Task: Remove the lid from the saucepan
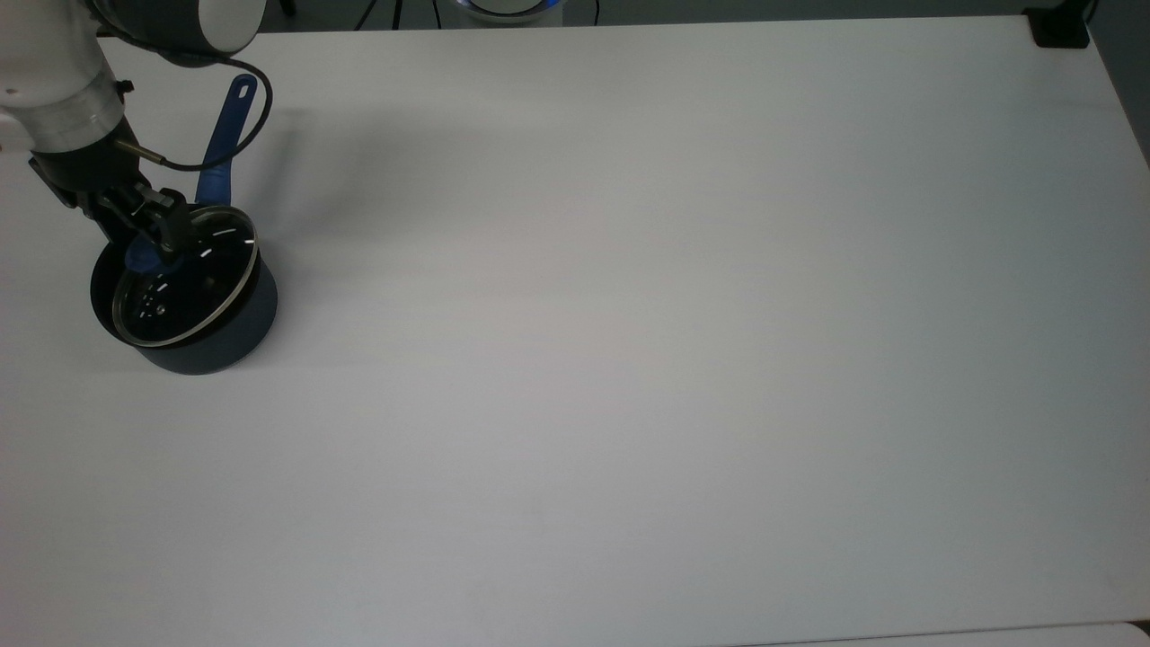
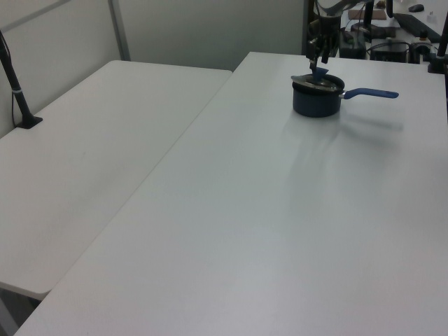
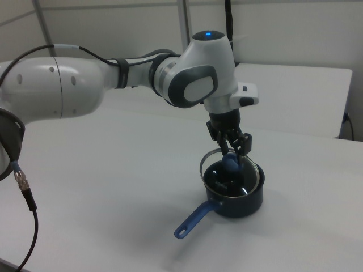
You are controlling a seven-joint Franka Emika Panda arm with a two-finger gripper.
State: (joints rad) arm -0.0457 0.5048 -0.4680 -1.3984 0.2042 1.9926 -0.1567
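Note:
The saucepan [image 1: 211,346] [image 2: 315,103] [image 3: 244,204] is small, round and dark navy, near the top view's left edge. Its long blue handle [image 1: 225,135] [image 2: 371,92] [image 3: 195,220] points toward the top view's top. Held tilted just above the saucepan's rim is the clear glass lid [image 1: 193,288] [image 2: 318,82] [image 3: 238,178]. My gripper [image 1: 148,238] [image 2: 318,61] [image 3: 231,154] reaches down from above and is shut on the lid's blue knob [image 1: 139,254] [image 3: 229,164].
The white table [image 1: 629,314] stretches wide toward the top view's right. A black mount [image 1: 1060,27] sits at its top right corner. In the left view a second table [image 2: 91,154] adjoins on the left, with a black post [image 2: 17,91] on it.

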